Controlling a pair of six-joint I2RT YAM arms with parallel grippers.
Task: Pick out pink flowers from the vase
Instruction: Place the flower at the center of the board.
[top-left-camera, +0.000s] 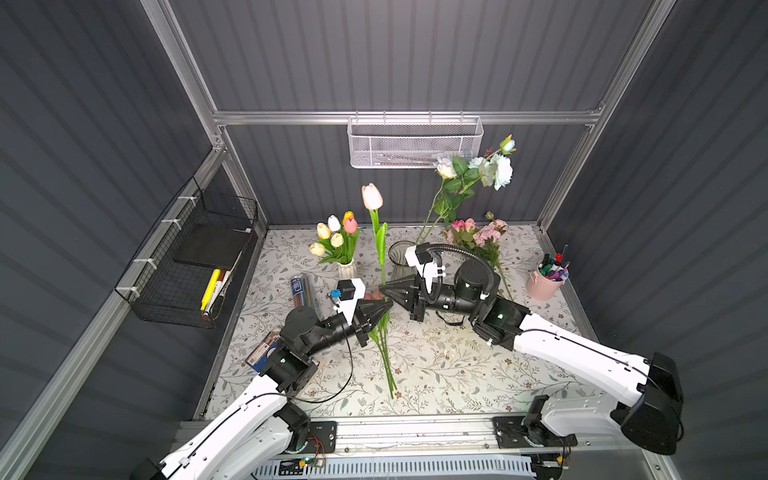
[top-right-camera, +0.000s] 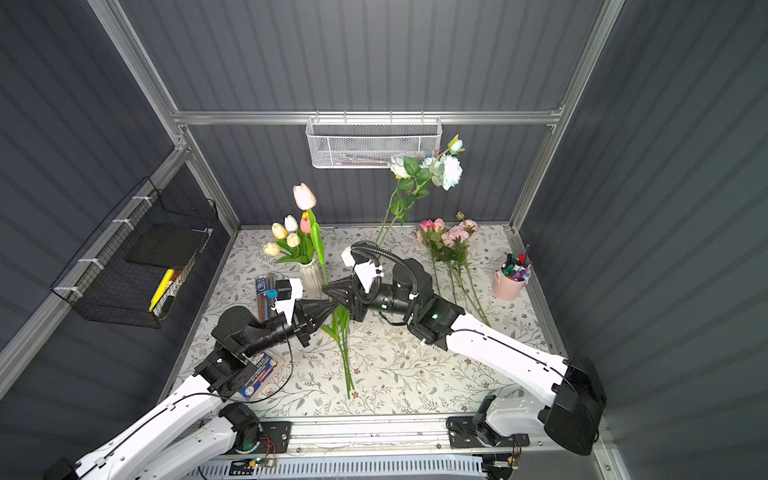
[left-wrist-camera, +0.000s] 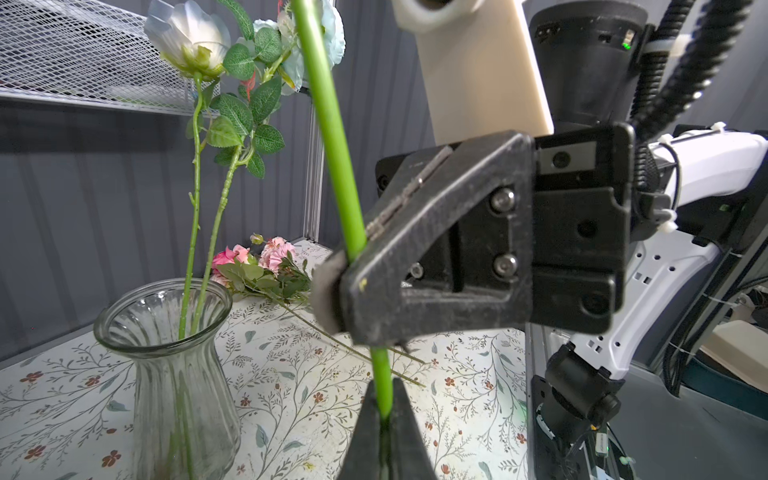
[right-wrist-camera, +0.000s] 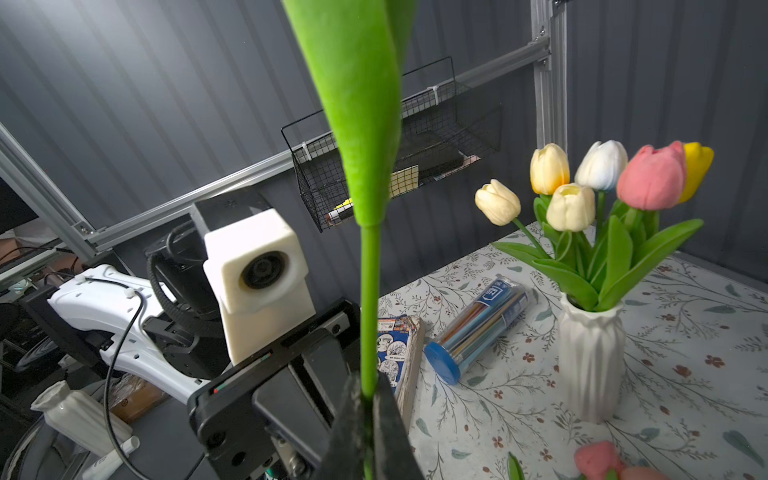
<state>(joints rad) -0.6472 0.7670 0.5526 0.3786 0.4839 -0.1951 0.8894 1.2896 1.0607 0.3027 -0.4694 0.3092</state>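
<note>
The pink tulip (top-left-camera: 372, 196) stands straight up in the air near the glass vase (top-left-camera: 397, 257) – the right gripper (top-left-camera: 384, 289) is squeezed shut on its stem, just above the left gripper (top-left-camera: 388, 304), whose jaws hug the stem too, how tightly I cannot tell.

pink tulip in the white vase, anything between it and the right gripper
Nothing visible blocks the pink tulip from the right gripper, though that gripper is shut on another tulip's stem. A yellow tulip sits close behind it, cream tulips beside.

No legible text; pen tube (right-wrist-camera: 482, 328) label, printed packet (right-wrist-camera: 392, 353) lettering too blurred.
</note>
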